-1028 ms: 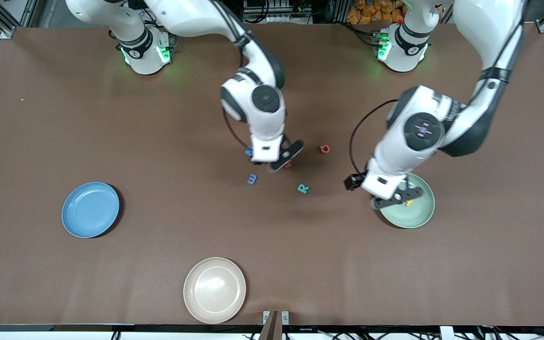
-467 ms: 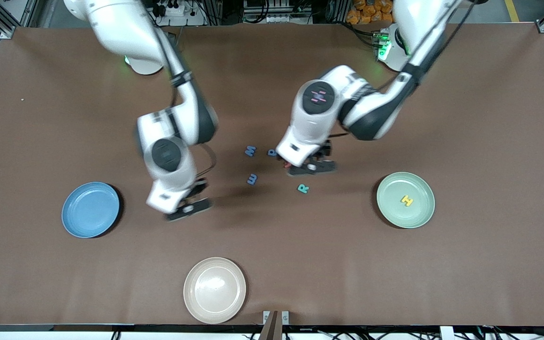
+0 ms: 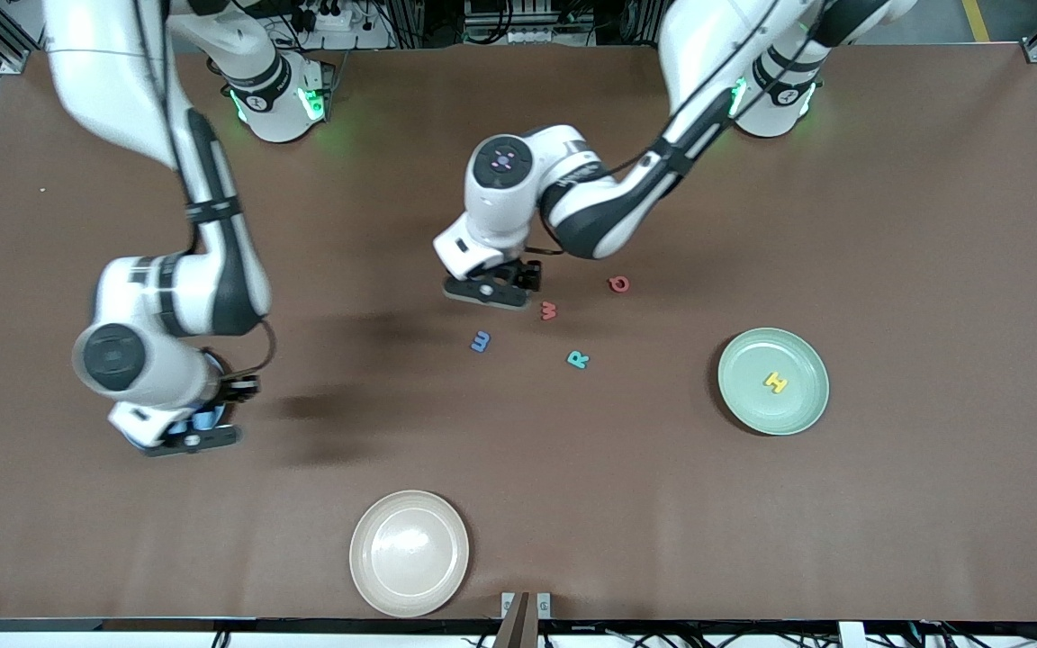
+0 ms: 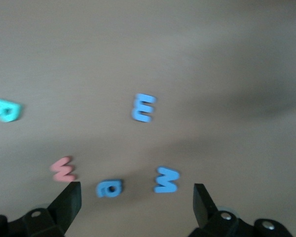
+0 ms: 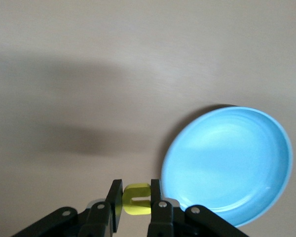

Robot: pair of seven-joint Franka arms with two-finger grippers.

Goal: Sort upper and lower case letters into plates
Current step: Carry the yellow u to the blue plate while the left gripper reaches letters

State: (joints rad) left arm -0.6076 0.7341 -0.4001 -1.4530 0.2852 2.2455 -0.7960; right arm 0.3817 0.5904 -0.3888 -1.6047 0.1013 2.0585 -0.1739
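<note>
Since before, right hand [image 5: 136,203], clamped on a yellow letter [image 5: 136,199], reached the blue plate [image 5: 227,165]; left hand [image 4: 137,207], fingers apart, hovers over desk [image 3: 888,225] letters.

Table top [image 3: 888,225]: brown, matt, smooth, like a cloth or paper cover.

Blue plate [image 5: 227,163]: smooth, faint sheen, soft highlights inside the rim.

Green plate [image 3: 743,405]: matt, smooth.

Cream plate [image 3: 374,576]: smooth, slightly glossy, bright spot near the middle.

Yellow letter [image 5: 136,200] between the right gripper [image 5: 136,202] fingers [image 5: 115,197]: matt, soft, foam-like.

Blue letters [image 4: 166,179], pink letter [image 4: 63,169] and teal letter [image 4: 5,109], ahead of the left gripper [image 4: 135,205] fingers [image 4: 69,202]: same matt foam look.

Fingers: black, matt plastic, with metal screw heads at the base.

Arm shells [image 3: 167,288]: glossy white plastic, black joints.
</note>
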